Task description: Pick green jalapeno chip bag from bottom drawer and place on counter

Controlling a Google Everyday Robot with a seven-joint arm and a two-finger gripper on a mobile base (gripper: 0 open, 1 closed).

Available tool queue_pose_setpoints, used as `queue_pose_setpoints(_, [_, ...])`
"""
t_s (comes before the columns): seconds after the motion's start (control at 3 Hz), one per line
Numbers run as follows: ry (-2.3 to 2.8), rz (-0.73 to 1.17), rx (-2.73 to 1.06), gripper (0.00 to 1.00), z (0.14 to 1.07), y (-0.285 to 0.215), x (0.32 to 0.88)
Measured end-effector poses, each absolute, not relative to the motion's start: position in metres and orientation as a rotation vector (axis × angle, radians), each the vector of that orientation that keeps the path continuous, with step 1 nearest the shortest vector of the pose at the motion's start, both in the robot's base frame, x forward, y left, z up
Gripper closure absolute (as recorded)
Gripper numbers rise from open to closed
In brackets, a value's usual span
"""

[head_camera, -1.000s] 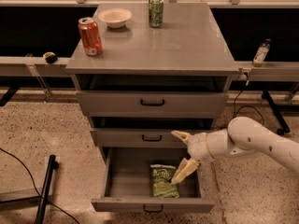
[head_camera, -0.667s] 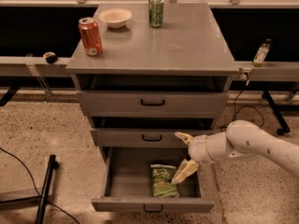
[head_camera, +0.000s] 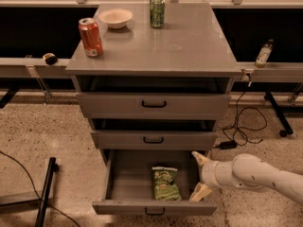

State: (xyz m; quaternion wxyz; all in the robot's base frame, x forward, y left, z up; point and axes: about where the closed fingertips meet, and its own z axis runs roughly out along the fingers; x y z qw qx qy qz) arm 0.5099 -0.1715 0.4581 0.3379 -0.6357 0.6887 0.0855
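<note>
The green jalapeno chip bag (head_camera: 165,183) lies flat in the open bottom drawer (head_camera: 128,178), right of the middle. My gripper (head_camera: 199,175) comes in from the right on a white arm and sits over the drawer's right edge, just right of the bag and apart from it. Its two pale fingers (head_camera: 200,191) are spread open with nothing between them. The counter (head_camera: 189,46) is the grey top of the cabinet above.
On the counter stand a red soda can (head_camera: 90,37), a white bowl (head_camera: 115,18) and a green soda can (head_camera: 156,11). The two upper drawers (head_camera: 153,104) are shut. A bottle (head_camera: 263,54) stands on the right rail. Cables lie on the floor at right.
My gripper has moved a little to the right and lower, away from the bag towards the drawer's right side. The bag has not moved.
</note>
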Motion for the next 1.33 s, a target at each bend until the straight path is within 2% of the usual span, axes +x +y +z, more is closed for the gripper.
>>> queue_pose_setpoints(0.33, [1.792, 0.115, -1.615, 0.00, 0.459, -0.182, 0.529])
queue_pose_setpoints(0.67, [1.792, 0.116, -1.615, 0.00, 0.459, -0.182, 0.529])
queue_pose_setpoints(1.33, [1.769, 0.357, -1.566, 0.00, 0.385, -0.157, 0.572])
